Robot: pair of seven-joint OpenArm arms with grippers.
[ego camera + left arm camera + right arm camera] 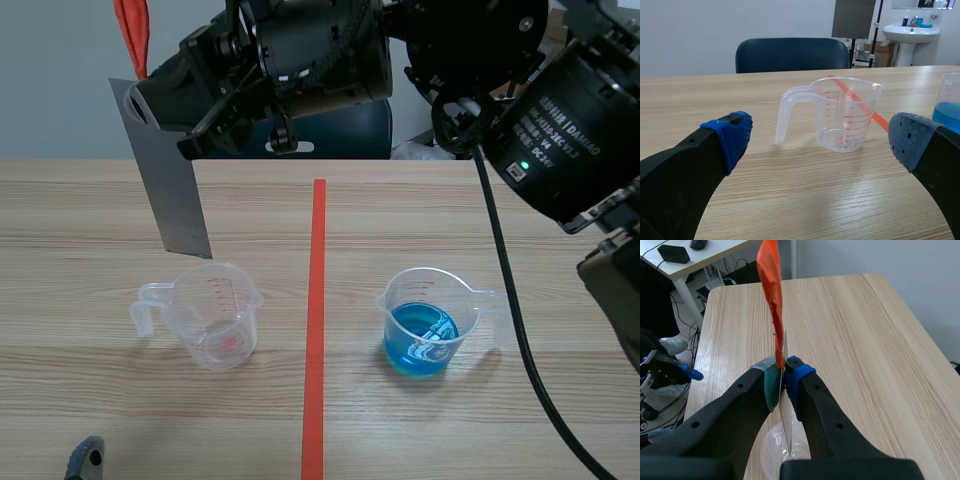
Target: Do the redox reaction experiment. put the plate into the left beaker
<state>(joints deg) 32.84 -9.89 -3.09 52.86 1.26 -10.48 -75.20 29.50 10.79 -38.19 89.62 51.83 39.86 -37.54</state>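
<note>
A grey metal plate [165, 180] with an orange tag [132, 30] on its upper end hangs upright, above and a little behind the empty clear left beaker [215, 315]. My right gripper [150, 100] reaches across from the right and is shut on the plate's upper end. In the right wrist view the plate [786, 415] is edge-on between the pads of the right gripper [784, 371], with the beaker [771, 452] below. My left gripper [822, 137] stands open low over the table, with the beaker [840, 115] ahead of its fingers. Only its tip [85, 462] shows in the scene view.
A second beaker [430, 325] holding blue liquid stands to the right of the orange-red tape line [316, 320]. A dark chair [792, 55] stands beyond the table's far edge. The right arm's cable [510, 300] hangs over the table's right side.
</note>
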